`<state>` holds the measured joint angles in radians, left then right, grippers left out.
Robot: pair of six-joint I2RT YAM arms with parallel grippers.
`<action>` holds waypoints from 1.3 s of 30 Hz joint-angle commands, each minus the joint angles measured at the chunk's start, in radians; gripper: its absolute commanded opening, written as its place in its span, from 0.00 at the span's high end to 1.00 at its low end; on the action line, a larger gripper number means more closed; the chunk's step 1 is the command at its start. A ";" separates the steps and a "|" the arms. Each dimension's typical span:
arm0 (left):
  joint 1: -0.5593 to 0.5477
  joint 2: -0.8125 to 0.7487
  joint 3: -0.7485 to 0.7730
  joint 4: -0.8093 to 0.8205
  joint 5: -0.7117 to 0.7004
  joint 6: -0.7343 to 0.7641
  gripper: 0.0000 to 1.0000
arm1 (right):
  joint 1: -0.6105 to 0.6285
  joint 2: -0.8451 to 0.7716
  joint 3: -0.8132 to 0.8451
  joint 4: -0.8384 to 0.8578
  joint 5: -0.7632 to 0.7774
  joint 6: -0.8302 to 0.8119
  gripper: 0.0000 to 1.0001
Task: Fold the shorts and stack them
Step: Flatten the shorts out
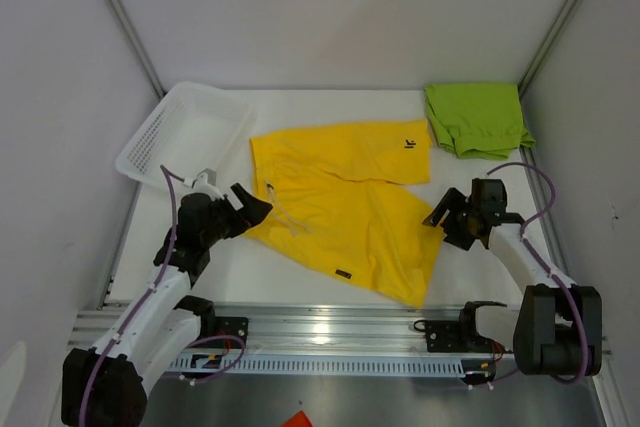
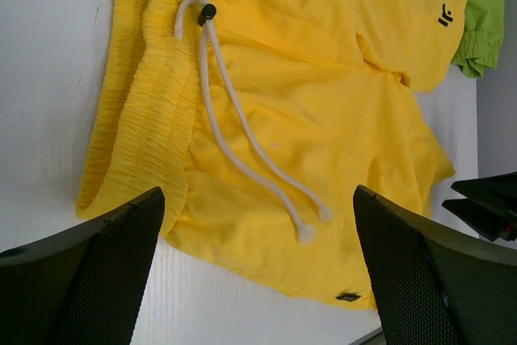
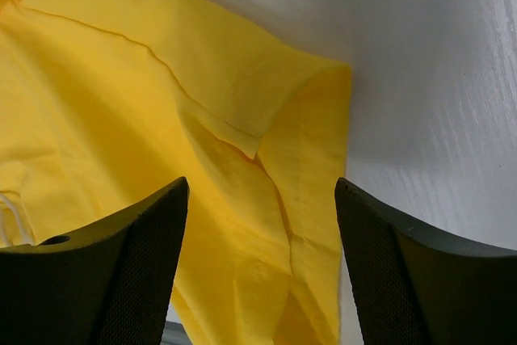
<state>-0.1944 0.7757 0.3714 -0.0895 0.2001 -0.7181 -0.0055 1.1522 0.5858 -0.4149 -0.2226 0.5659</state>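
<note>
The yellow shorts (image 1: pixel 345 202) lie spread flat in the middle of the table, waistband to the left, white drawstring (image 2: pixel 242 135) loose on top. The lime green shorts (image 1: pixel 476 119) lie folded at the back right corner. My left gripper (image 1: pixel 255 209) is open and empty at the waistband's near left corner, above the cloth (image 2: pixel 266 94). My right gripper (image 1: pixel 441 217) is open and empty over the right leg's hem (image 3: pixel 311 167).
A white mesh basket (image 1: pixel 185 132) stands at the back left. Grey walls close in both sides. The metal rail with the arm bases (image 1: pixel 330 332) runs along the near edge.
</note>
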 commanded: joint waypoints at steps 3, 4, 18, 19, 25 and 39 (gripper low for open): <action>-0.004 -0.003 -0.049 -0.026 0.004 -0.007 0.01 | 0.002 0.053 -0.003 0.166 0.028 0.052 0.27; -0.004 0.000 -0.057 -0.030 0.001 -0.007 0.01 | 0.002 0.063 0.000 0.180 0.038 0.064 0.28; -0.005 -0.016 -0.109 -0.070 0.007 -0.030 0.01 | -0.039 0.274 0.060 0.326 0.035 0.081 0.93; -0.004 -0.015 -0.114 -0.066 0.001 -0.030 0.01 | -0.039 0.271 0.065 0.324 0.038 0.078 0.93; -0.004 0.022 -0.157 -0.038 -0.002 -0.047 0.02 | -0.036 0.256 0.095 0.300 0.048 0.071 0.97; -0.004 0.063 -0.253 0.163 -0.117 -0.188 0.09 | -0.048 0.334 0.198 0.285 0.101 0.023 1.00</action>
<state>-0.1944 0.8028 0.1471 0.0338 0.1276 -0.8726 -0.0475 1.4582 0.7120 -0.1452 -0.1642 0.6243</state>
